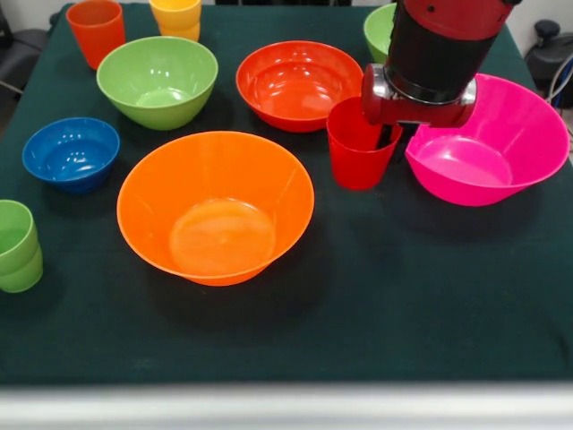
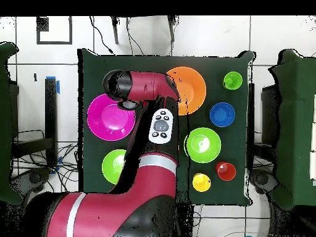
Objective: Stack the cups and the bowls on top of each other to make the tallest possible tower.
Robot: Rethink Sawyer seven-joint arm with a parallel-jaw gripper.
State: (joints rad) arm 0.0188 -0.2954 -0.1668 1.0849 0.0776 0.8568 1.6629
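The robot's pincer [image 1: 387,134] reaches down into the mouth of a red cup [image 1: 360,157], with one dark finger inside it; whether it is pinching the cup wall cannot be told. The red cup stands upright on the dark green surface [image 1: 376,322], touching or just beside the large pink bowl [image 1: 497,143], which sits by the surface's right edge in the front view and holds nothing. A red-orange bowl [image 1: 298,85] stands empty just behind the cup. A light green bowl [image 1: 380,31] shows partly behind the arm at the far edge. The large orange bowl [image 1: 215,208] sits empty near the middle of the surface, toward the near edge. Left of the red-orange bowl is a second light green bowl [image 1: 158,81], also empty. A small blue bowl [image 1: 71,153], empty, stands near the left edge. At the left edge, closer to the near side, light green cups [image 1: 18,245] sit nested one inside another. At the far left corner an orange cup [image 1: 96,30] stands upright, with yellow cups [image 1: 176,18] nested together beside it. No tower stands; every bowl rests separately.
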